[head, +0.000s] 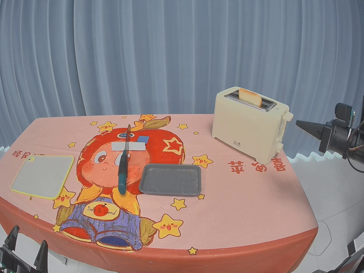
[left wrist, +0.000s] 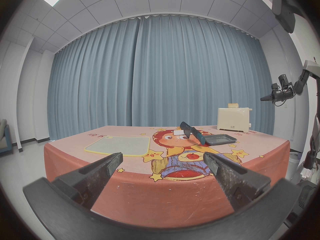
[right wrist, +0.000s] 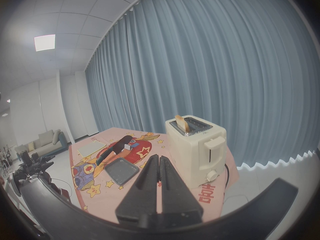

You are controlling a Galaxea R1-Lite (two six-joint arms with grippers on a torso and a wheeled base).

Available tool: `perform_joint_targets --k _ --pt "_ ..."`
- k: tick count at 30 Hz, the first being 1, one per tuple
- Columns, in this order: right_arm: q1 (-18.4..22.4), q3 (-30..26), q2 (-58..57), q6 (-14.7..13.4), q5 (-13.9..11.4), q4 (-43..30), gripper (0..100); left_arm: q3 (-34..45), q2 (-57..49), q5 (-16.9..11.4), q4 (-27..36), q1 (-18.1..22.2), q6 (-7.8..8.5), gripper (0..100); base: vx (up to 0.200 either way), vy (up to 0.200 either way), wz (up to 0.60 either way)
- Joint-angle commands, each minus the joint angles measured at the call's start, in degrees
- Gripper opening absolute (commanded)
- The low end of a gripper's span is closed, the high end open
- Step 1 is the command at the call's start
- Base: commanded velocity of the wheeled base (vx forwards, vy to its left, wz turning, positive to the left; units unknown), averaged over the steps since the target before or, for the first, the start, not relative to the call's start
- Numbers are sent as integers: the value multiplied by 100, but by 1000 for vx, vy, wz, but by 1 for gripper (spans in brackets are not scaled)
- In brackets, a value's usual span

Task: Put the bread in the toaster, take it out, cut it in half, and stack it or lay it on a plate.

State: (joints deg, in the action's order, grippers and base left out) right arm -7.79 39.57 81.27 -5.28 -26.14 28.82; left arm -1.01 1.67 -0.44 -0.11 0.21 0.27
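Head view: one bread slice [head: 250, 96], one toaster [head: 246, 131], one plate [head: 170, 179], one knife [head: 123, 167]

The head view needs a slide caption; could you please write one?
Bread stands in the toaster; knife, tray and cutting board lie nearby.

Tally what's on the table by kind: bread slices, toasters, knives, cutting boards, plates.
Bread slice: 1, standing in the toaster's slot
Toaster: 1
Knife: 1
Cutting board: 1
Grey plate: 1
Total: 5
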Motion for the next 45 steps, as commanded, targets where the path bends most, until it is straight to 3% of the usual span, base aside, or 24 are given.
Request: perform_joint_targets --k 1,10,14,15,33,45 --pt "-21 -266 240 -17 21 432 0 101 9 0 -7 -3 0 100 0 0 0" --pt "-30 -758 389 -35 82 1565 0 101 9 0 2 6 0 100 0 0 0" --pt "-21 -731 468 -79 557 1662 0 101 0 0 2 6 0 100 0 0 0" --pt "-21 -749 495 -79 575 1662 0 101 0 0 -7 6 0 100 0 0 0" --pt "471 -635 1497 -8 566 1680 0 101 9 0 2 6 0 100 0 0 0" --pt "507 -652 1743 -26 566 1680 0 101 0 0 -7 6 0 100 0 0 0"
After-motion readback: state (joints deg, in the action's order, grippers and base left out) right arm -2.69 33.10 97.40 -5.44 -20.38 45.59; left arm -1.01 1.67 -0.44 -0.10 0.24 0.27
